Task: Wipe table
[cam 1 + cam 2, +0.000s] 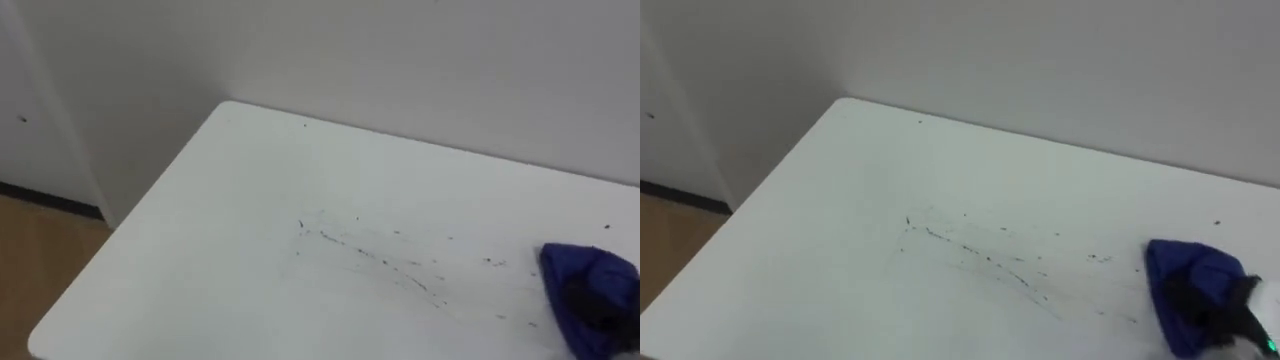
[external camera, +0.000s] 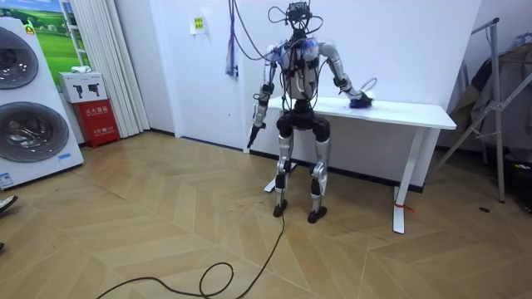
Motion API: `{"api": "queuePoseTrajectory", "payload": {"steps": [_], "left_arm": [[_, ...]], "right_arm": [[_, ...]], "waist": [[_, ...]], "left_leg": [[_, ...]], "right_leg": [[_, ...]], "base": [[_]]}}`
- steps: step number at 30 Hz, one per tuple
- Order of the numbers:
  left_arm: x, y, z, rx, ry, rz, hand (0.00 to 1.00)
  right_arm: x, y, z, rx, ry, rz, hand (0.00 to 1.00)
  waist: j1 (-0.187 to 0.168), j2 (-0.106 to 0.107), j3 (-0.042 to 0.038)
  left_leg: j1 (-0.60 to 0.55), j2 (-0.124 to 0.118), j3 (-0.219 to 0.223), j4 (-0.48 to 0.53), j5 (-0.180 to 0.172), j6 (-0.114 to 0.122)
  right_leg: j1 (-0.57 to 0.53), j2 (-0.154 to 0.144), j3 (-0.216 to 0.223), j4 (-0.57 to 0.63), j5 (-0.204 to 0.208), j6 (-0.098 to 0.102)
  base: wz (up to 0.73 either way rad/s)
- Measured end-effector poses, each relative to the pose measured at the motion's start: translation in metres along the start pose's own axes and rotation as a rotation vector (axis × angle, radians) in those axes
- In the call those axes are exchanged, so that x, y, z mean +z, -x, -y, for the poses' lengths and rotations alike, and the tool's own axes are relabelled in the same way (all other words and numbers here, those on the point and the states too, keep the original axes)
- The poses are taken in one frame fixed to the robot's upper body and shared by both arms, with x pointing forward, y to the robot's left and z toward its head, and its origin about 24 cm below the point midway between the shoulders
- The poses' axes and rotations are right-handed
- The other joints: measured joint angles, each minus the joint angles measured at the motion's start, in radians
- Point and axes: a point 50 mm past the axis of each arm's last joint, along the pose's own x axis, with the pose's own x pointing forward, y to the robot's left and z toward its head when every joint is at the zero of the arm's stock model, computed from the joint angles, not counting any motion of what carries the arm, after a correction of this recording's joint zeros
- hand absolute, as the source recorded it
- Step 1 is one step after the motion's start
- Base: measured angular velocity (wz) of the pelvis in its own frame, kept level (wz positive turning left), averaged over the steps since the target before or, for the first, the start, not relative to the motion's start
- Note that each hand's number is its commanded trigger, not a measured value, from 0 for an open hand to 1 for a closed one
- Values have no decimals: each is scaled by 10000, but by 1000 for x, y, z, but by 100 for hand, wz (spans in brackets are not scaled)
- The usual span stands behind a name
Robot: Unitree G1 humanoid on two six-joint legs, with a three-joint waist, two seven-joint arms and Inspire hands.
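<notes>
A white table (image 1: 200,250) carries a scatter of thin dark marks (image 1: 370,255) across its middle. A crumpled blue cloth (image 1: 575,275) lies on the top at the right, just past the marks' right end. My right hand (image 1: 1225,305) rests on it, with dark fingers curled into the folds. In the room view I stand at the table's long side, my right hand (image 2: 359,101) reaching onto the top. My left hand (image 2: 251,135) hangs at my side with straight fingers, holding nothing.
A white wall (image 1: 420,60) runs right behind the table. The table's left edge drops to wooden floor (image 1: 40,250). In the room view, washing machines (image 2: 25,108) and a red box (image 2: 98,123) stand at the left, and a metal rack (image 2: 499,108) at the right.
</notes>
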Motion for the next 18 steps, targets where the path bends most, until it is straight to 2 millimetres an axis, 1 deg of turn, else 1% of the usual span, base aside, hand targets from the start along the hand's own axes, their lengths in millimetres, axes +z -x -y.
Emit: {"api": "queuePoseTrajectory", "payload": {"steps": [1, 2, 3, 4, 5, 6, 7, 8, 9, 10, 11, 12, 13, 14, 15, 16, 17, 18], "left_arm": [[1, -1, 1, -85, -26, -95, 0], [5, -2, 2, -164, -22, -125, 0], [13, -4, 3, -230, -15, 57, 0], [16, -4, 4, -294, -100, 155, 0], [17, -3, 8, -442, -190, 258, 0], [12, -2, 9, -548, -130, 121, 0], [6, -1, 8, -567, -155, -85, 0], [-1, 0, 8, -587, -167, -263, 0], [-13, 3, 8, -606, -191, -639, 0], [-17, 3, 8, -619, -214, -770, 0], [-24, 4, 8, -605, -231, -969, 0], [-29, 5, 5, -543, -196, -1085, 0], [-33, 6, 5, -520, -142, -1174, 0], [-44, 9, 3, -452, 9, -1473, 0], [-51, 11, -1, -276, 121, -1657, 0], [-53, 10, -8, 7, 417, -1666, 0], [-53, 10, -11, 165, 535, -1633, 0], [-47, 8, -16, 421, 615, -1385, 0]], "right_arm": [[30, -3, -3, 266, 265, 916, 100], [85, -3, -4, 479, 562, 2675, 100], [128, 2, 0, 496, 687, 4169, 100], [143, 4, 4, 446, 701, 4695, 100], [167, 6, 12, 317, 668, 5478, 100], [178, 7, 16, 232, 651, 5854, 100], [181, 8, 17, 164, 707, 6046, 100], [177, 8, 14, 185, 835, 6005, 100], [164, 7, 7, 356, 1102, 5785, 100], [153, 6, 4, 474, 1261, 5563, 100], [114, 3, -11, 1006, 1666, 4634, 100], [67, 5, -27, 1542, 1417, 3279, 100], [50, 10, -29, 1357, 426, 2896, 100], [24, 19, -31, 928, -112, 2568, 100], [-1, 25, -29, 494, -288, 2077, 100], [-28, 31, -24, -42, -470, 1319, 100], [-41, 34, -20, -333, -547, 944, 100], [-69, 43, -14, -815, -654, 162, 100]], "waist": [[114, 22, 62], [233, -2, 159], [355, -51, 250], [494, -55, 263], [833, -15, 285], [1049, -31, 266], [1232, -79, 239], [1263, -91, 245], [1255, -143, 216], [1239, -150, 216], [1126, -188, 195], [932, -215, 200], [817, -227, 191], [406, -214, 175], [104, -266, 155], [-166, -301, 142], [-320, -331, 142], [-612, -344, 124]], "left_leg": [[-54, -1, -118, 5, 0, 0], [-247, -7, -466, 58, 23, -14], [-411, -1, -677, 52, 102, -66], [-480, 9, -770, 43, 138, -103], [-533, 38, -905, 11, 190, -121], [-513, 28, -1118, -69, 276, -108], [-467, 3, -1303, -142, 348, -108], [-460, -3, -1372, -140, 350, -107], [-464, -37, -1486, -132, 349, -105], [-466, -48, -1544, -121, 350, -104], [-460, -70, -1551, -120, 356, -94], [-401, -132, -1543, -122, 375, -63], [-363, -194, -1518, -125, 385, -46], [-237, -318, -1441, -128, 398, -25], [-109, -376, -1166, -124, 399, -22], [-68, -397, -1049, -138, 397, -19], [-69, -406, -1012, -143, 393, -13], [-48, -413, -926, -149, 374, 16]], "right_leg": [[-106, 49, -69, 7, 46, -70], [-234, 137, -190, -47, 113, -173], [-314, 209, -183, -102, 77, -225], [-321, 240, -207, -177, 65, -243], [-284, 272, -374, -280, 54, -265], [-251, 279, -532, -408, 23, -259], [-185, 257, -637, -411, -43, -232], [-121, 247, -715, -423, -76, -213], [-9, 202, -900, -446, -113, -157], [59, 183, -1027, -449, -118, -148], [205, 143, -1074, -462, -124, -136], [440, 87, -1034, -545, -149, -95], [496, 7, -983, -533, -221, 19], [680, -141, -916, -524, -341, 207], [819, -208, -834, -553, -407, 301], [863, -222, -703, -543, -415, 315], [873, -232, -657, -565, -430, 337], [908, -239, -629, -580, -440, 352]], "base": [[-67], [0], [27], [46], [52], [61], [58], [49], [44], [66], [84], [84], [67], [27], [5], [-14], [-13], [-9]]}}
